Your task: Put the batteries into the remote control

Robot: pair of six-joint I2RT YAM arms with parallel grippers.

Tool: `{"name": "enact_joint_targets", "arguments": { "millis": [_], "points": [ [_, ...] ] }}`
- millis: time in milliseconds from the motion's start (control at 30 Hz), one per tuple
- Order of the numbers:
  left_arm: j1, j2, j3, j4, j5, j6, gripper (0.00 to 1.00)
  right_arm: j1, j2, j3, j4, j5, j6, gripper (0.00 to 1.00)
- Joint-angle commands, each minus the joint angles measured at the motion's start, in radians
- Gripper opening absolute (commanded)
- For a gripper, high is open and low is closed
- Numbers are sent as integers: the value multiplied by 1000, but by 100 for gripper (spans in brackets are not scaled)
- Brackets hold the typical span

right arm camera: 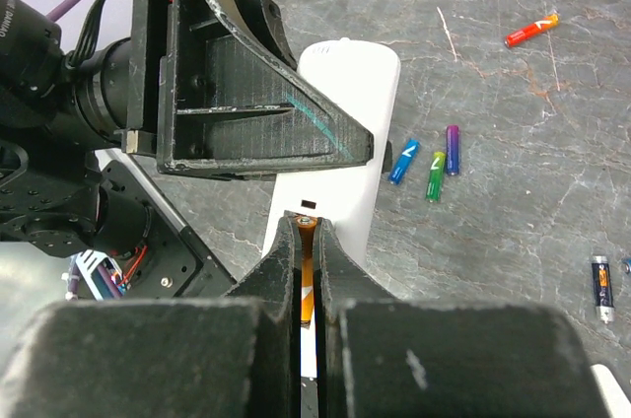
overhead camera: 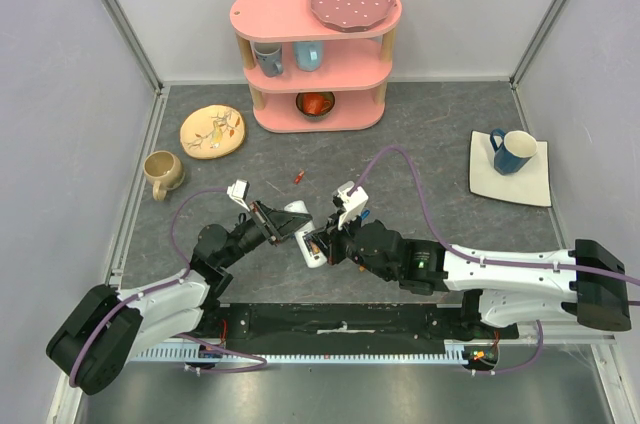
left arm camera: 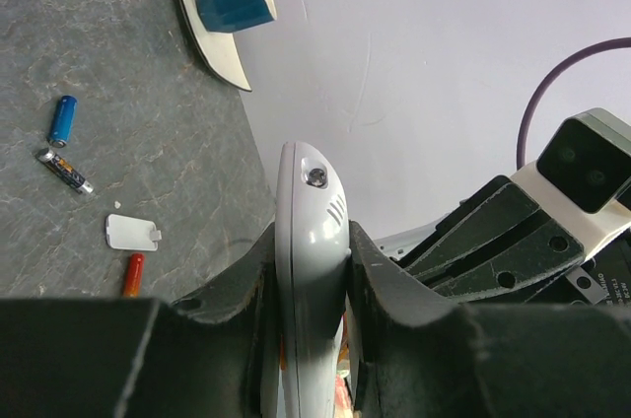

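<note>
Holding, left gripper [left arm camera: 311, 245]: fingers pressed in on the front and back faces of the white remote control [left arm camera: 311, 191], which is lifted above the grey table [left arm camera: 118, 73] near its middle.

Right gripper [right arm camera: 308, 231]: fingers squeezed together on a thin orange cell [right arm camera: 308, 280], tip right at the remote's near end.

Obstruction: in the right wrist view the left gripper crosses in front of the remote's far half.

Loose on the table:
- blue cell [right arm camera: 402, 162], green cell [right arm camera: 435, 174] and purple cell [right arm camera: 452, 149], bunched just beside the remote
- dark grey cell [right arm camera: 601, 285] and orange-red cell [right arm camera: 530, 32], well apart
- small white cover piece [left arm camera: 131, 233]

Surroundings:
- pink shelf [overhead camera: 315, 54] at the far edge
- blue mug [overhead camera: 512, 151] on a square white plate [overhead camera: 525, 184]
- yellow plate [overhead camera: 212, 131]
- beige mug [overhead camera: 163, 172]
</note>
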Motion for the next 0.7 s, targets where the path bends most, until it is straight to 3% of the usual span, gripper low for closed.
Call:
{"name": "enact_joint_targets", "arguments": {
  "millis": [0,300,667],
  "points": [
    [-4,-30,2,78,-36,8,2,9,26,19,-69,36,57,0],
    [-4,-35,-4,75,-28,20,2,11,23,30,-104,66,72,13],
    [-4,-40,-3,63,-18,27,2,11,35,52,-131,75,69,21]
  ]
}}
